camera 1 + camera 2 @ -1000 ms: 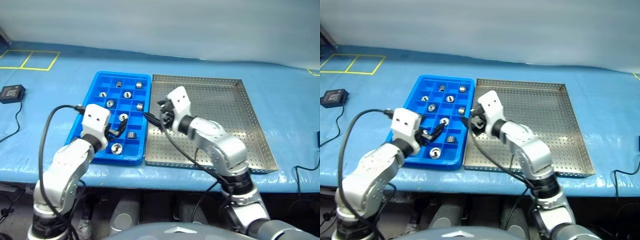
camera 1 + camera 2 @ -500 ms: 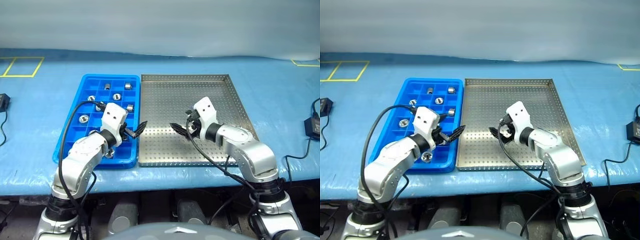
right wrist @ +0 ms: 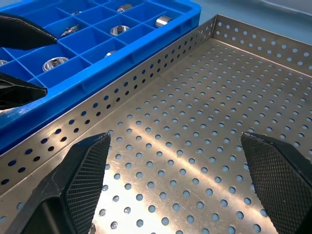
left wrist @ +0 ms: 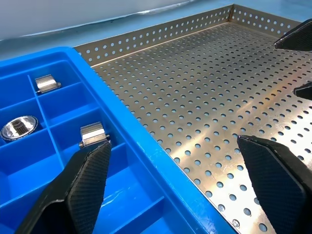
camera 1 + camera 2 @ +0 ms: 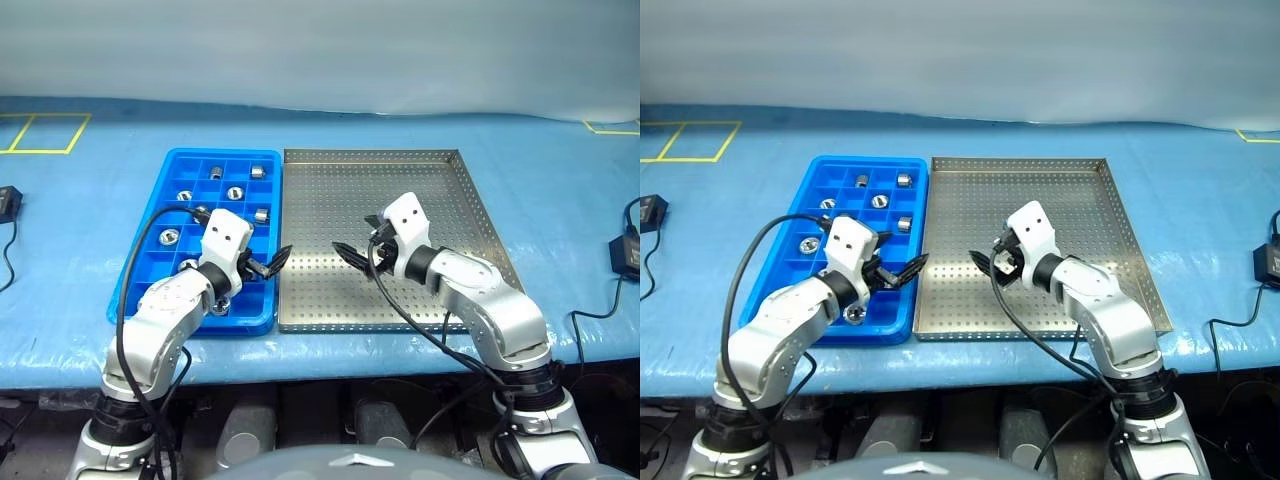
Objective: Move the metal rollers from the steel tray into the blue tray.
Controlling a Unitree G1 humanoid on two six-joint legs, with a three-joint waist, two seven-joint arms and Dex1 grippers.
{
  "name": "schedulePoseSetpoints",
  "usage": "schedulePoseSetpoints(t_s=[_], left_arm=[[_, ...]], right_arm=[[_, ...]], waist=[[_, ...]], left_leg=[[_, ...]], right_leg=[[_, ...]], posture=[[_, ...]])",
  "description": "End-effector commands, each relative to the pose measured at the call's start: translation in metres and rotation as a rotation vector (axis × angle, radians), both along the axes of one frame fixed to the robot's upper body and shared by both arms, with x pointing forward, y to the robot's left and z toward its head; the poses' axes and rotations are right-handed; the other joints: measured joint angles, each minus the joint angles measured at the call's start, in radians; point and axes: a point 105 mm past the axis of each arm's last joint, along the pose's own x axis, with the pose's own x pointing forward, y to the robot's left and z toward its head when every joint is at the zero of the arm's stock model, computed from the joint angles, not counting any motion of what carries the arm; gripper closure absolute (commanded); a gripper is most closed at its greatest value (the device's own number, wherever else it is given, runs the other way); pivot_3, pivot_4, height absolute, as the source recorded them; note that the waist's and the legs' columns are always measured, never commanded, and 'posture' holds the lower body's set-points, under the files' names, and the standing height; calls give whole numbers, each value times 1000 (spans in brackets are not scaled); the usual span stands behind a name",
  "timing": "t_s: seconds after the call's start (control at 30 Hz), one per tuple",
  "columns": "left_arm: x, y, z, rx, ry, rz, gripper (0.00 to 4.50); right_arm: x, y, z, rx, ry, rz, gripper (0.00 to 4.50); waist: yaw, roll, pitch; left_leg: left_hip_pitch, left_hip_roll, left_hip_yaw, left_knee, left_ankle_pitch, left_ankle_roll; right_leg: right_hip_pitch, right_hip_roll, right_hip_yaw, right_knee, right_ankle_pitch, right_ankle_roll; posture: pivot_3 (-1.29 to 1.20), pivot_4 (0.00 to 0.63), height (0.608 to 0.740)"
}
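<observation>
Blue-covered table (image 5: 90,200) carried both trays side by side, long edges touching. Steel tray (image 5: 440,190) on robot's right, perforated floor bare. Blue tray (image 5: 150,262) on left, grid compartments. Metal rollers (image 5: 233,193) sat in blue tray compartments, one per cell, mostly toward far half. Left gripper (image 5: 268,263) hovered over blue tray's inner edge, fingers spread wide, nothing between. Right gripper (image 5: 353,255) hung above steel tray floor, fingers likewise apart, empty.

Head stereo pair looks down from above over both trays; each wrist camera skims low, close over the perforated grey steel tray (image 4: 204,112), sharing it and the bright blue compartmented plastic tray (image 3: 122,53).
</observation>
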Motion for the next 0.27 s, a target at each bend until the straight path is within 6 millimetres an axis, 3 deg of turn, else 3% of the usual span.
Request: schedulePoseSetpoints(t_s=[0.03,0.27], left_arm=[[-3,-5,14,-7,-55,-14,0],[-4,-3,14,-7,-57,2,0]], right_arm=[[5,-1,17,24,-65,-9,11],[7,2,19,25,-64,-10,11]], waist=[[0,0,0],[1,0,0]], left_leg=[[0,0,0,0,0,0],[0,0,0,0,0,0]], right_leg=[[0,0,0,0,0,0],[0,0,0,0,0,0]], posture=[[38,150,740],[41,150,740]])
